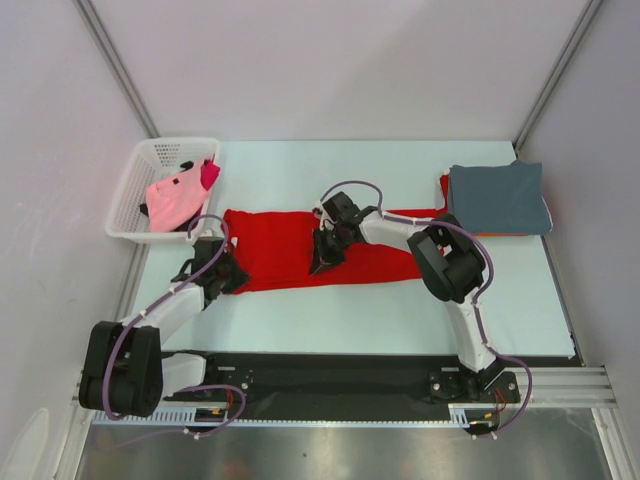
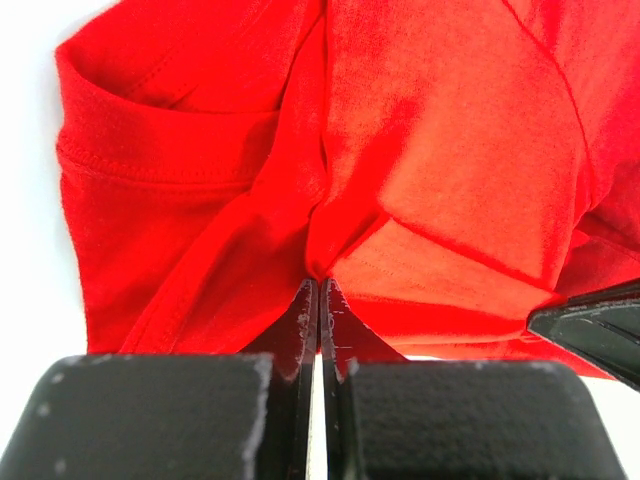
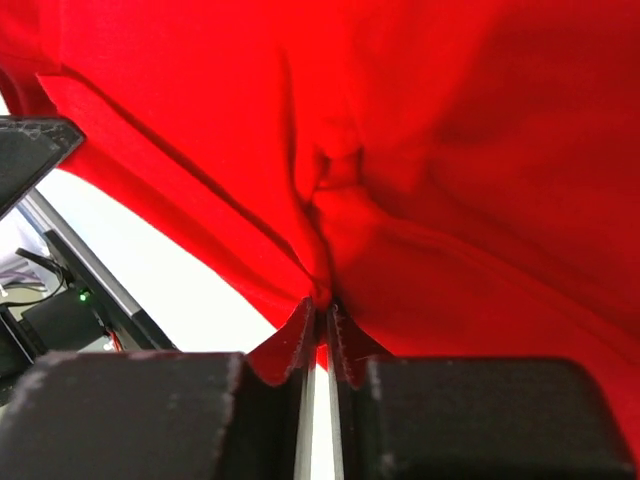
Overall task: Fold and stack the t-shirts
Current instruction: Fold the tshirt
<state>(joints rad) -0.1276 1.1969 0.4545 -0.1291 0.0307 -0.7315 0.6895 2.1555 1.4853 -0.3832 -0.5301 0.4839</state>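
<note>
From above, a pale counter (image 1: 400, 310) sits between white walls (image 1: 330, 60); the white basket (image 1: 150, 160) at far left holds a pink t-shirt (image 1: 172, 200) and a magenta t-shirt (image 1: 210, 174), a grey-blue t-shirt (image 1: 497, 197) lies folded far right, and the red t-shirt (image 1: 280, 245) is spread mid-counter. Left wrist: the left tool (image 2: 319, 300) is clamped on red cloth. Right wrist: the right tool (image 3: 322, 315) likewise pinches it

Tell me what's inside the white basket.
A pink t-shirt and a magenta cloth lie in the basket; anything beneath them is covered.
</note>
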